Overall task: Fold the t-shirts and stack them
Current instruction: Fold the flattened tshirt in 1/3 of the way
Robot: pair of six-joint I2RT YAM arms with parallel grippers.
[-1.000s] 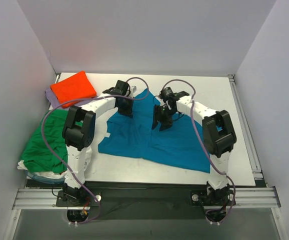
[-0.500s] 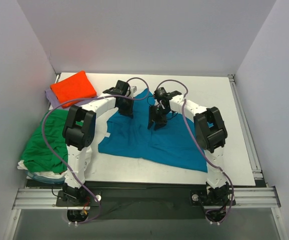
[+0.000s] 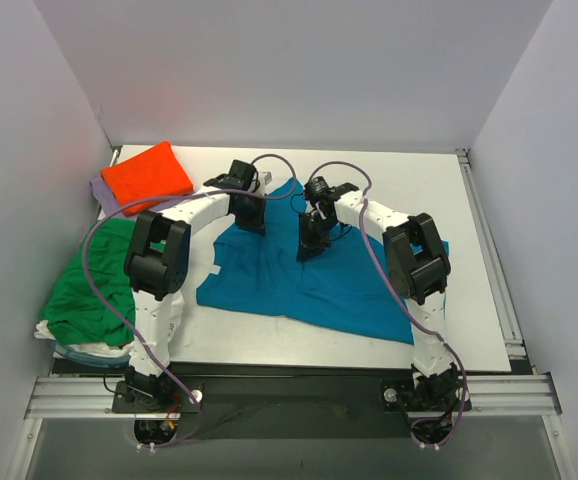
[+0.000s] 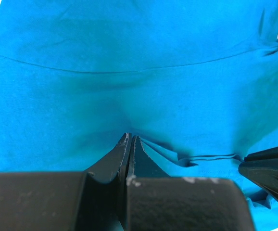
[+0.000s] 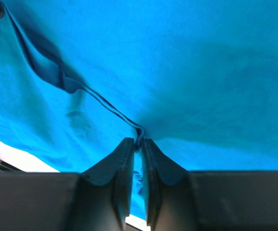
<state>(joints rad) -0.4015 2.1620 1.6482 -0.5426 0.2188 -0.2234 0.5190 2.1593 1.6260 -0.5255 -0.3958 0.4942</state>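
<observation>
Gripping folds of the teal-blue t-shirt (image 3: 269,285), the left jaws and right jaws are both closed

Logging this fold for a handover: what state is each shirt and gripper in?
teal t-shirt: spread out, unfolded
orange t-shirt: folded, lying on lavender t-shirt
lavender t-shirt: mostly hidden beneath
green t-shirt: crumpled, unfolded
left gripper: shut on teal t-shirt
right gripper: shut on teal t-shirt

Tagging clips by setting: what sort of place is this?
Probably a robotics lab cell: blank white walls box in the table, and the left arm and right arm mount on an aluminium rail.
</observation>
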